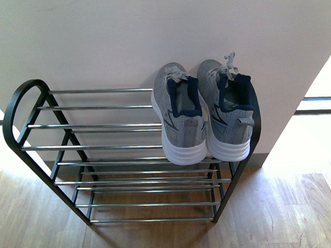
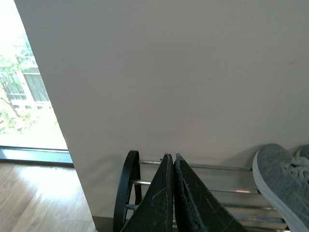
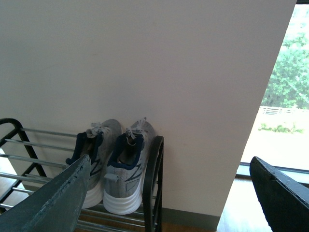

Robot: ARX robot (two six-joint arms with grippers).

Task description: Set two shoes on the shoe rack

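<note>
White wall (image 1: 149, 30) behind — both shoes (image 1: 179, 115) sit on shoe rack (image 1: 100, 145) top tier, task looks done; your left gripper (image 2: 174, 162) jaws together, right gripper (image 3: 170, 160) jaws wide apart, nothing held

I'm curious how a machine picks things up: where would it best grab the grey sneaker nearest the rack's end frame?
Probably that sneaker by its heel collar, coming from above and in front. The heel faces outward, toe to the wall, and the mouth is open for one finger. The other sneaker and the rack's end frame crowd its sides, so a sideways pinch looks cramped.
</note>
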